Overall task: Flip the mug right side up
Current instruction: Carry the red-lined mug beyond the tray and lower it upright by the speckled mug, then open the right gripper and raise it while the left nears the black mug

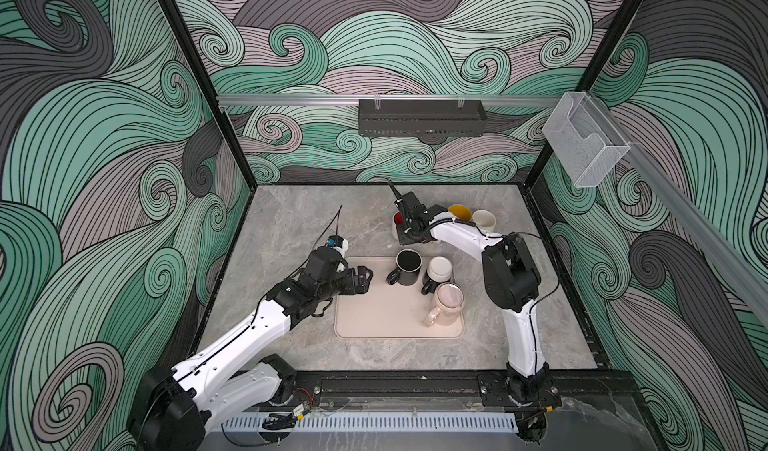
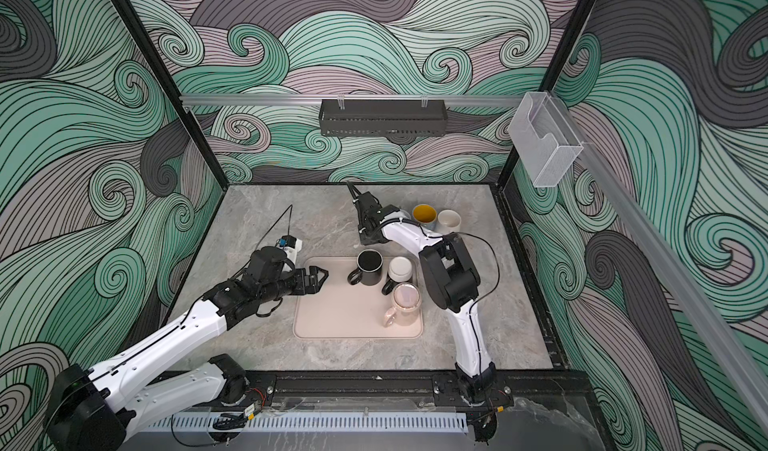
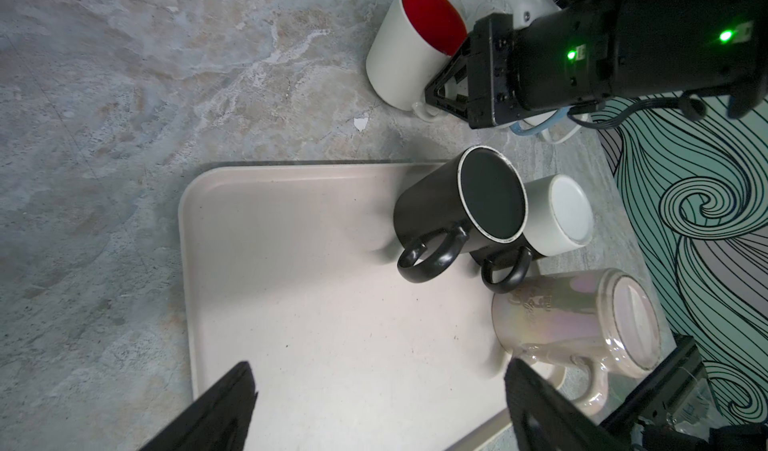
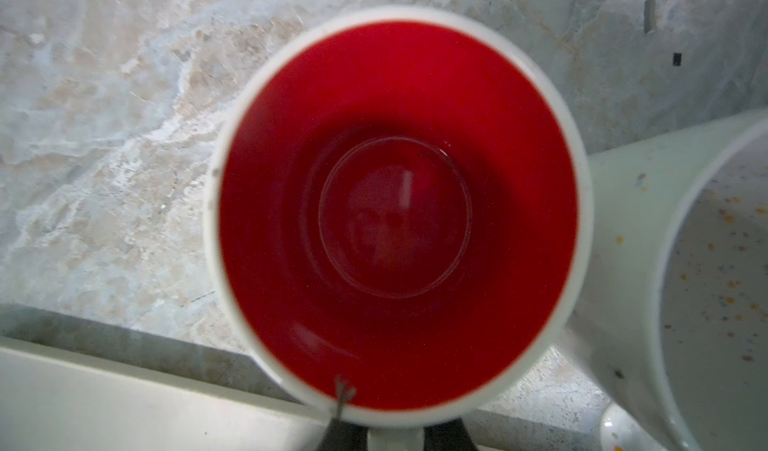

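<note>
The red-lined white mug (image 3: pixel 409 50) is mouth up, its red inside open to the right wrist view. It is above the bare counter (image 1: pixel 299 228), just past the far edge of the beige tray (image 1: pixel 374 320). The right gripper (image 3: pixel 436 101) has its jaws closed narrowly on the mug's handle. The left gripper (image 1: pixel 364 277) hovers over the tray's left edge, jaws wide and holding nothing. A black mug (image 1: pixel 408 267), a white mug with a black handle (image 1: pixel 439 271) and a pearly pink mug (image 1: pixel 448 305) stand along the tray's right side. A yellow-lined mug (image 1: pixel 459 212) and a cream mug (image 1: pixel 484 219) stand near the counter's far right corner.
</note>
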Robot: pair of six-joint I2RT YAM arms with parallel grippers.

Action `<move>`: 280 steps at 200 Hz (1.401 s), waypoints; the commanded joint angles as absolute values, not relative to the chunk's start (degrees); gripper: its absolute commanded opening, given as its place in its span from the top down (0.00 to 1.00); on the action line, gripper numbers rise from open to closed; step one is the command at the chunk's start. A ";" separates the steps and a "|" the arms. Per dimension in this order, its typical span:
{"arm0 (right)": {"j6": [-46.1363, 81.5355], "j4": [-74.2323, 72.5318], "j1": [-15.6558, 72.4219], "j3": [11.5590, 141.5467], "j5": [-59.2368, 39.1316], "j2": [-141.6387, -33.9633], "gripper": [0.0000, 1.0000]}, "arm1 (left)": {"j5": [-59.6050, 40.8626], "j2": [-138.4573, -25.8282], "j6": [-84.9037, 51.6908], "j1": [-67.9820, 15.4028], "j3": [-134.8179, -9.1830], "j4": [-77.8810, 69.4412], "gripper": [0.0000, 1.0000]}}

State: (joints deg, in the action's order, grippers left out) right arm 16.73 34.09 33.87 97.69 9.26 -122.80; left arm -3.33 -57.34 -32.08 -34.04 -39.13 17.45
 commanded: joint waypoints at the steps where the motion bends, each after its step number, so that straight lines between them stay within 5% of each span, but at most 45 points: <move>1: 16.96 31.86 33.30 99.23 11.71 -122.51 1.00 | -2.55 -56.34 -31.38 -34.45 -38.95 16.64 0.05; 115: 19.00 31.95 32.83 97.41 13.06 -123.54 1.00 | -2.21 -55.70 -31.90 -34.54 -38.02 16.00 0.05; 150: 19.68 31.92 32.84 96.21 13.11 -121.76 0.76 | -2.27 -55.89 -31.57 -34.54 -38.66 16.38 0.05; 194: 20.56 30.96 32.88 94.32 11.96 -118.97 0.59 | -2.19 -55.85 -30.69 -34.54 -39.51 16.34 0.05; 280: 17.58 31.40 34.48 92.12 11.03 -106.40 0.54 | -2.11 -56.96 -29.06 -34.54 -40.16 15.91 0.05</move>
State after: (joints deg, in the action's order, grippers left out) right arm 19.51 31.53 33.56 93.25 10.90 -111.98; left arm -2.96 -56.80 -30.61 -34.04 -38.00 16.69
